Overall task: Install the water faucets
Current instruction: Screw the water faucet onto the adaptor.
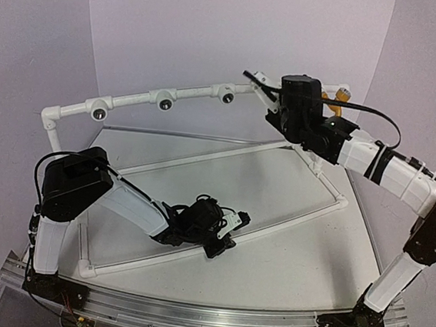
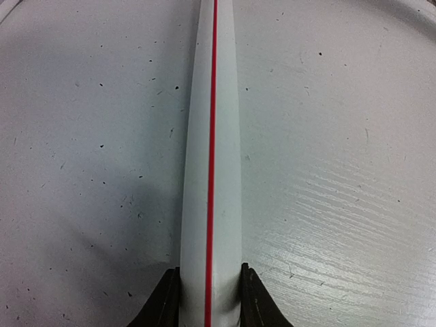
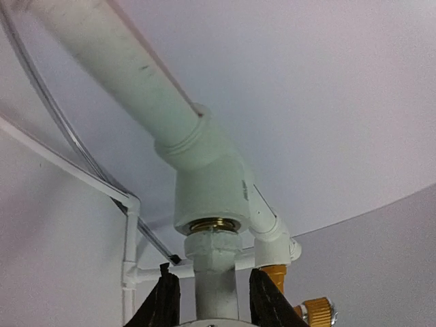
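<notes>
Up at the rear right corner of the pipe frame (image 1: 131, 102), your right gripper (image 3: 211, 270) is pointing its fingers (image 3: 163, 300) at the underside of an angled white fitting (image 3: 204, 184). The white faucet (image 3: 212, 253) is standing between those fingers, its hex collar sitting right against the brass ring of the fitting's socket. The two dark fingers are flanking the faucet's stem closely on both sides. You are not getting a clear enough look to say whether they are pinching it or standing just off it.

Just beside the white one, to its right in the wrist view, the yellow-orange faucet (image 3: 276, 278) is sitting directly under a small white elbow (image 3: 272, 235) and touching it. Its knurled knob (image 3: 317, 312) is showing at the bottom edge.

Down on the table (image 1: 268, 284), your left gripper (image 2: 210, 300) is lying low. It is clamping a red-striped pipe (image 2: 211, 136), with one finger pressing against each side. That pipe is running along the tabletop straight away from the wrist camera.

Along the frame's raised rear bar, three round dark sockets (image 1: 164, 103) are facing forward, all of them to the left of your right gripper in the overhead view.
</notes>
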Action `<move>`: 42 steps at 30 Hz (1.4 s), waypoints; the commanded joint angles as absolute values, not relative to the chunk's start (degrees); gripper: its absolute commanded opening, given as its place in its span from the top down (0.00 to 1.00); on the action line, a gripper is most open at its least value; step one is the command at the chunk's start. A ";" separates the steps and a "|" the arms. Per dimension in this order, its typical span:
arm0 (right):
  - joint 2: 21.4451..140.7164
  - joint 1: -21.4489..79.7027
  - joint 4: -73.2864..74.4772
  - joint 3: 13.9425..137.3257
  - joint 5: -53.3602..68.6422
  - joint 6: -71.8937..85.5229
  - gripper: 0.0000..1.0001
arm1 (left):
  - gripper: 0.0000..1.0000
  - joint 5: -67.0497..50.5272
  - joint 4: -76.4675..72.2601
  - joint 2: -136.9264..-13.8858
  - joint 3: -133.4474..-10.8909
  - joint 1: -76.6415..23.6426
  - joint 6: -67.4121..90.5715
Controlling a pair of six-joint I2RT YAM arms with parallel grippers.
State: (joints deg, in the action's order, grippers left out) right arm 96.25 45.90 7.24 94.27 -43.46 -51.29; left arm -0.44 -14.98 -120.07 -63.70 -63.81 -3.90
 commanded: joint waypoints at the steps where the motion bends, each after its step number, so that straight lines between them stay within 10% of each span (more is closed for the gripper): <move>1: 93.13 42.88 9.78 95.67 -29.47 8.94 0.96 | 1.00 -1.55 1.82 -127.77 -60.63 -63.63 -1.49; 6: 88.61 33.68 -20.97 81.74 7.14 64.71 0.86 | 1.00 -0.81 2.07 -128.05 -60.99 -63.63 -1.15; 11: 85.99 33.57 -32.27 79.41 14.31 69.88 0.72 | 1.00 -0.92 2.20 -127.98 -60.92 -63.61 -1.14; 17: 73.29 33.57 -5.84 73.49 3.38 39.32 0.24 | 1.00 -0.97 2.08 -127.97 -60.88 -63.54 -1.08; 22: 65.03 33.57 14.79 72.23 -5.14 -5.12 0.07 | 1.00 -0.91 2.03 -127.83 -60.66 -63.54 -0.99; 34: 70.08 35.79 30.30 87.63 -1.62 -94.46 0.05 | 1.00 -0.55 1.98 -127.97 -60.91 -63.54 -0.73; 42: 78.45 36.56 19.28 89.44 -13.06 -120.98 0.08 | 1.00 -0.55 2.29 -128.26 -61.34 -63.50 -0.71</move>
State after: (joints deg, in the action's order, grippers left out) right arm 76.17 36.22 26.88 87.18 -6.39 -100.53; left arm -0.34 -14.43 -120.39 -64.38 -63.70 -3.36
